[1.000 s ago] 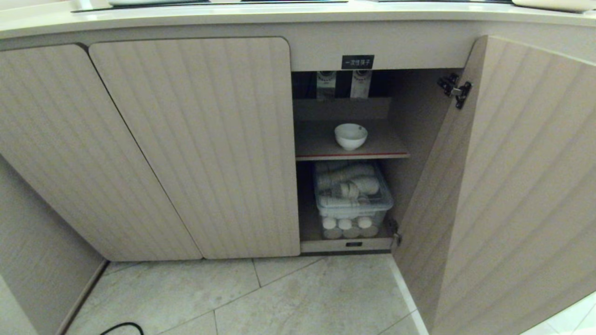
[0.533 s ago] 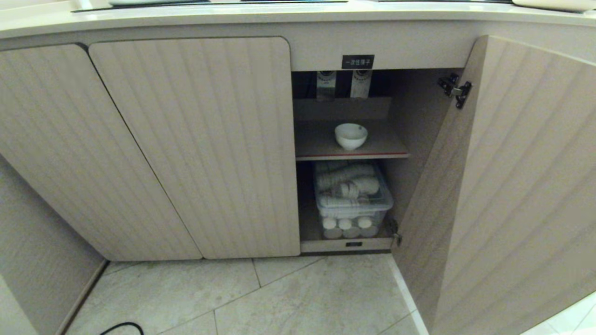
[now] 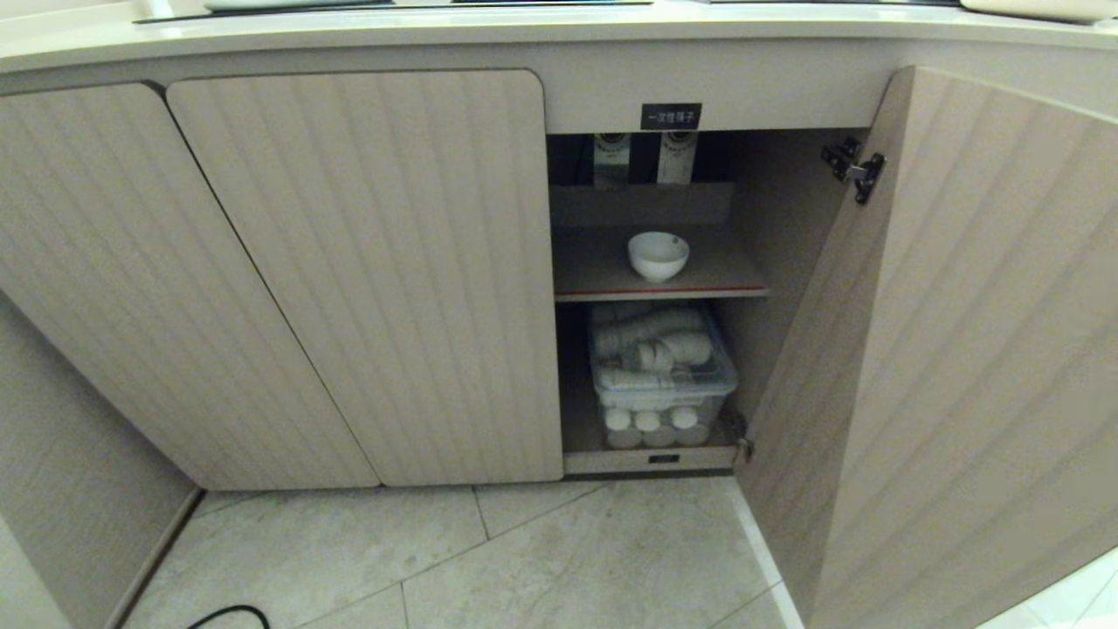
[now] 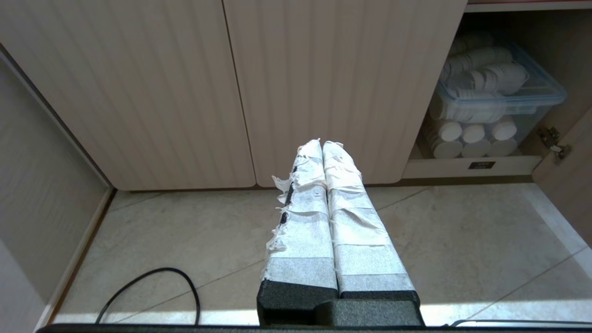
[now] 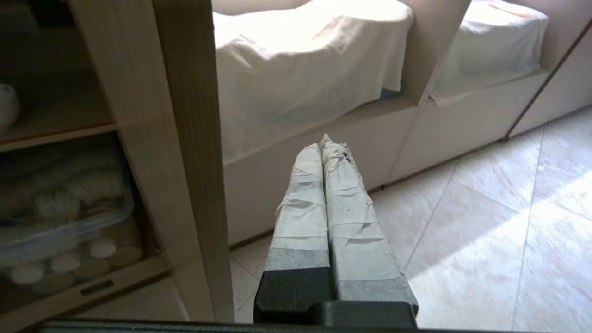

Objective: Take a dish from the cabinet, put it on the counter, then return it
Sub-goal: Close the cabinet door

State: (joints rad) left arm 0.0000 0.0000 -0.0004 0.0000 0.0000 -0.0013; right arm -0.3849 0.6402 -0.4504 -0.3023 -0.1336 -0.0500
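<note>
Dish (image 3: 658, 255) upright on upper red-edged shelf (image 3: 603, 271), centre-right of head view, inside open bay of cabinet (image 3: 367, 262). Counter (image 3: 524, 31) along top edge of frame, no dish on it; fetch judged not yet begun.

Right gripper (image 5: 323, 145): taped fingers pressed together, empty, well above floor. In right wrist view, sliver of dish (image 5: 7, 106) at far left edge, open door (image 5: 185, 138) edge-on between it and gripper. Aim off to one side of dish; needs swinging round door edge. Round bowl, no long axis; rim pinch likely.

Left gripper (image 4: 322, 144): fingers closed, empty, facing closed doors (image 4: 185, 83). Dish not visible there. Right arm judged nearer.

Obstacles: open door; shelf lip. Clear bin of paper cups (image 3: 659, 367) below shelf. Black cable (image 4: 148, 286) on floor (image 3: 524, 559).
</note>
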